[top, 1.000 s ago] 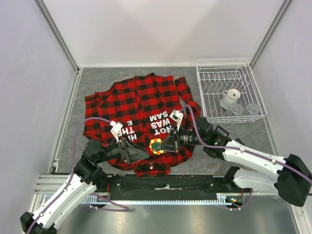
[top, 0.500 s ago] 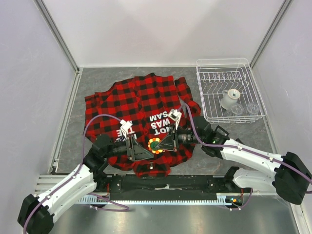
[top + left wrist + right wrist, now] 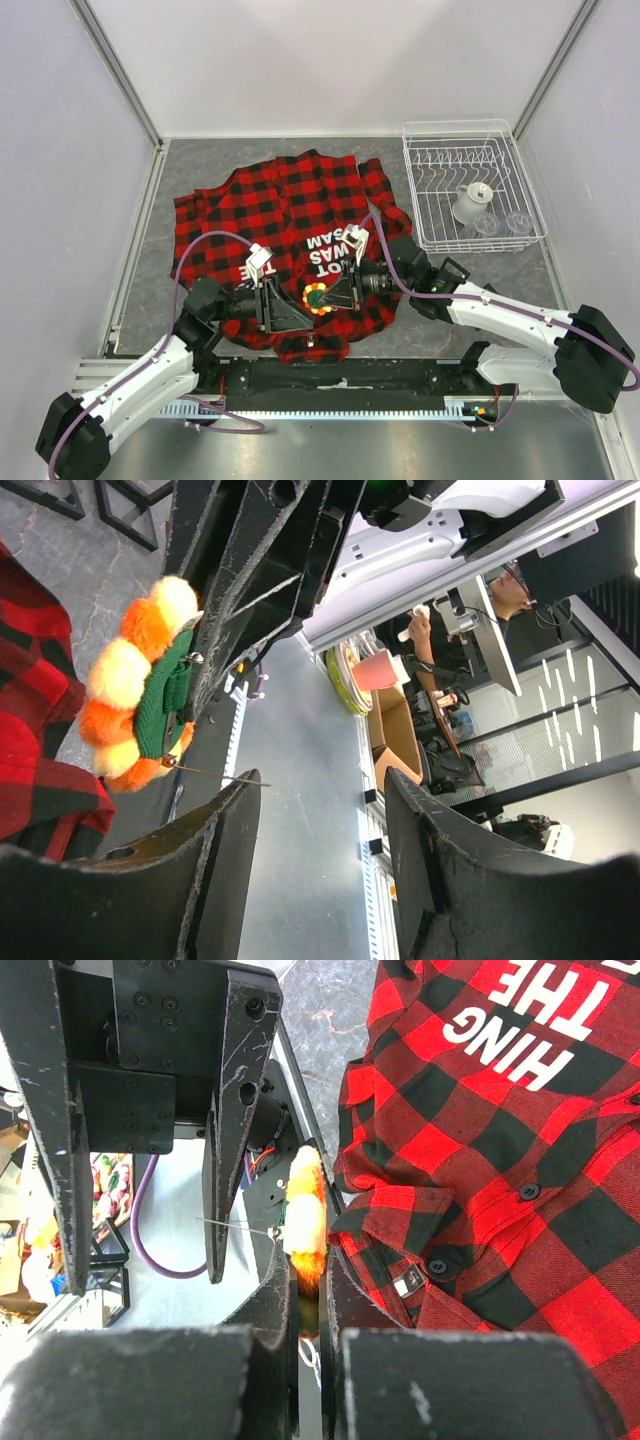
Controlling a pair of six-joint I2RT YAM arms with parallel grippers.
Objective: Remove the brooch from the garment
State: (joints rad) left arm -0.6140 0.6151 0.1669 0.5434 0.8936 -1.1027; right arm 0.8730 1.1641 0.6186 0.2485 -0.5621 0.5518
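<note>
At near edge of garment (image 3: 290, 200), beside collar: shows brooch (image 3: 318, 298) clamped edge-on in fully closed right gripper (image 3: 308, 1278), with bare pin jutting sideways toward left gripper (image 3: 320, 790). Shows left gripper partly open, jaws standing either side of pin tip and gripping nothing. Attachment of brooch to cloth: not discernible from these views.

Likely hazards:
- Closing left jaws off-line, so bending or missing thin pin.
- Pulling away with pin snagged, so dragging or tearing plaid.
- Slackening right grip, so dropping brooch onto tabletop (image 3: 200, 160).

Compared with one second before:
- Left gripper swung slightly rightward, about as near brooch as before.
- Brooch shifted slightly left.
- Right gripper closed on brooch as before.
- Garment lying as before.
</note>
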